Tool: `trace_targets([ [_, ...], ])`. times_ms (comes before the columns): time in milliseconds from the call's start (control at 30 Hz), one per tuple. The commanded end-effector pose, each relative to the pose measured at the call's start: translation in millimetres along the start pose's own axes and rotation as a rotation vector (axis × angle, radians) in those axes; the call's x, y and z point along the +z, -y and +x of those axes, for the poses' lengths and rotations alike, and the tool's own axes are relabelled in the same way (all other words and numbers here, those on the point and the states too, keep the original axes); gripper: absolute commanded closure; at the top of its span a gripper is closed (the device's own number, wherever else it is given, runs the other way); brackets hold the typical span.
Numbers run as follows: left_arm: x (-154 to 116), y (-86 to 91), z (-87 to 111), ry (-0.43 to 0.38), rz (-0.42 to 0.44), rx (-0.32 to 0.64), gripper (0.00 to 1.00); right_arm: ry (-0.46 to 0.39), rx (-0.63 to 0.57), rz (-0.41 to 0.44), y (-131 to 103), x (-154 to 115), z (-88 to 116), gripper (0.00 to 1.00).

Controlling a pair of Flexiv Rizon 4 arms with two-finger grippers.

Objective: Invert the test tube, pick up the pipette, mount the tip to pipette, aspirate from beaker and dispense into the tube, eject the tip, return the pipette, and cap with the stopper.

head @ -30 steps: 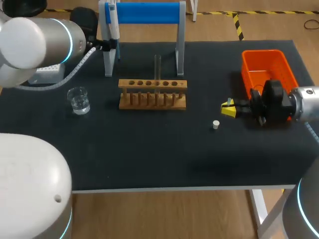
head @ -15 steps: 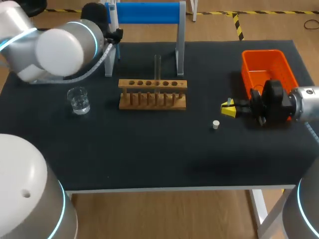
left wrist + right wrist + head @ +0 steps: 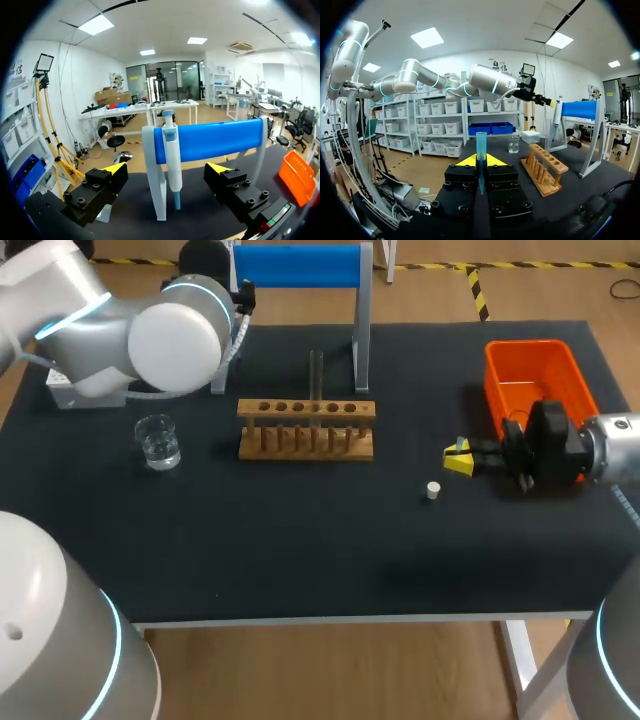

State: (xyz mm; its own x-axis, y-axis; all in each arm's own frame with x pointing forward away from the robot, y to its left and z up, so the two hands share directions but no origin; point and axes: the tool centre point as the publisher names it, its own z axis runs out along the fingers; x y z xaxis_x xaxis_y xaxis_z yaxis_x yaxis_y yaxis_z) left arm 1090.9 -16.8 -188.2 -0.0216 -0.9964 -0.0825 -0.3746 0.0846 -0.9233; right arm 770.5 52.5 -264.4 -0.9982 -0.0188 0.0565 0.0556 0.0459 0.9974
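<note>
Blue plastic marks the bar of the pipette stand (image 3: 296, 265) at the far edge of your black table (image 3: 300, 540), and the white-and-blue pipette (image 3: 173, 160) hangs at that bar's left end, beside the left white post. Your left gripper (image 3: 166, 168) is up at the stand with its fingers spread wide; the pipette sits ahead of it, in line with the gap, and neither yellow tip touches it. Your right gripper (image 3: 458, 458) is low over the right side of the table, just left of the orange bin (image 3: 525, 344), and its fingers are pressed together on a translucent blue pipette tip (image 3: 481, 142) that stands upright between them. In the middle of the table you have the wooden rack (image 3: 306, 428), with the test tube (image 3: 316, 375) standing upright in one of its middle holes. To the rack's left is the beaker (image 3: 158, 440) with clear liquid in it. The small white stopper (image 3: 433, 490) lies on the table near your right gripper, on its near-left side, apart from it.
</note>
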Motion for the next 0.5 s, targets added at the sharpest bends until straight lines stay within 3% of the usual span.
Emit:
trace_targets([
  [33,18,0.9,4.1,-0.023,-0.007,-0.011,0.05,0.0,0.0,0.002,-1,-1,1,1.0],
  [100,22,0.1,4.6,-0.03,-0.008,-0.018,0.23,0.0,0.0,0.002,-1,-1,1,1.0],
  [133,24,-0.2,5.2,-0.031,-0.008,-0.018,0.25,0.0,0.0,0.002,-1,-1,1,1.0],
  [500,43,0.9,6.5,-0.065,-0.005,-0.022,0.27,0.0,0.0,0.002,-1,-1,1,1.0],
])
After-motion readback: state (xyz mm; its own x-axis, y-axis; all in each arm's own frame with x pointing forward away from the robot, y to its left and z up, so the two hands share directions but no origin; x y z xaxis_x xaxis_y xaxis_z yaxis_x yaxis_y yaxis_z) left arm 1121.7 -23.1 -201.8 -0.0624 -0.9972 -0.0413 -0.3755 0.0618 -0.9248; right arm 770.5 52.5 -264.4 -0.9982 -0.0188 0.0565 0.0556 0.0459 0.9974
